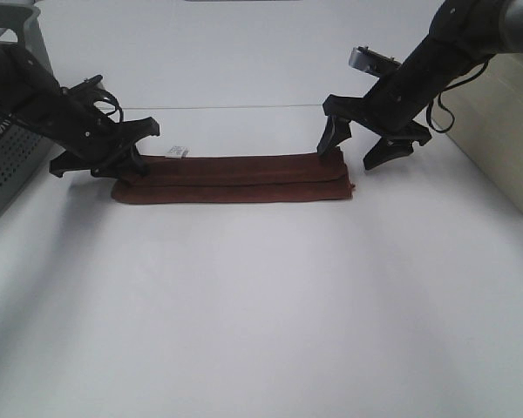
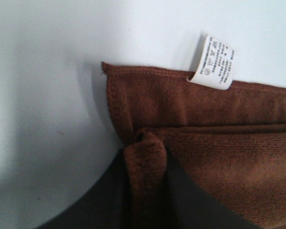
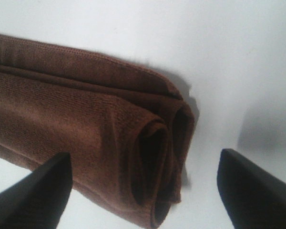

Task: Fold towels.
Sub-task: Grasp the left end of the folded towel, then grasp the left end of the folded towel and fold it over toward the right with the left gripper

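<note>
1. Table [image 1: 261,331] — white, filling the lower frame.
2. Towel [image 1: 235,180] lies on it, folded into a long strip running left to right across mid-frame.
3. Left gripper [image 1: 129,164], at the strip's left end, is closed on a pinch of cloth.
4. Right gripper [image 1: 347,157], at the right end, is spread wide — gripping nothing, with the rolled end between its fingers.
5. Tag [image 1: 176,152] sticks out from the towel's far edge, near the left gripper.

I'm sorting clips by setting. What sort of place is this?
Likely a robotics lab bench, not a home: bare white tabletop, grey perforated crate at the edge, left gripper and right gripper at one brown towel.
</note>
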Tool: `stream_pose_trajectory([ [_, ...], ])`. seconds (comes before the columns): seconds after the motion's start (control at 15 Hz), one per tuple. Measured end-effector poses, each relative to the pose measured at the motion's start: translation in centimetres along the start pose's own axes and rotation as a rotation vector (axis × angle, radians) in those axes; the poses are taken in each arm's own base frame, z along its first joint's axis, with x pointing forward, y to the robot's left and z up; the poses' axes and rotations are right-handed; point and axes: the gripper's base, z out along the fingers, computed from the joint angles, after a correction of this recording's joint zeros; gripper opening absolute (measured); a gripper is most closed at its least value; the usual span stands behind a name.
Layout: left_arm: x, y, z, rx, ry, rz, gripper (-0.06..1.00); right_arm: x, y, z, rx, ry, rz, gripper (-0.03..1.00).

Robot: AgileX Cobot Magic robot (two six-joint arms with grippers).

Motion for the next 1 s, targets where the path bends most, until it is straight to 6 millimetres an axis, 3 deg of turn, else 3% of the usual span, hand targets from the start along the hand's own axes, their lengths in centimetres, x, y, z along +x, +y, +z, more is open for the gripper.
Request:
stream_pose_trajectory([
  [0.13,0.0,0.0,0.0,0.001,0.000,0.004,0.05,0.0,0.0,0.0,0.000,0.001,0.000,0.78],
  [0.33,0.0,-0.2,-0.5,-0.009,0.013,0.042,0.05,0.0,0.0,0.0,-0.001,0.005,0.000,0.78],
  [0.47,-0.5,-0.6,-2.4,-0.049,0.007,0.131,0.05,0.1,0.0,0.0,-0.002,0.008,0.000,0.78],
  [0.73,-1.9,-1.9,-7.1,-0.131,-0.042,0.152,0.05,0.2,0.1,0.0,-0.007,0.027,0.001,0.78],
  [1.0,-2.7,-4.6,-9.8,-0.073,-0.034,0.097,0.05,0.6,0.2,0.0,-0.017,0.063,0.009,0.78],
])
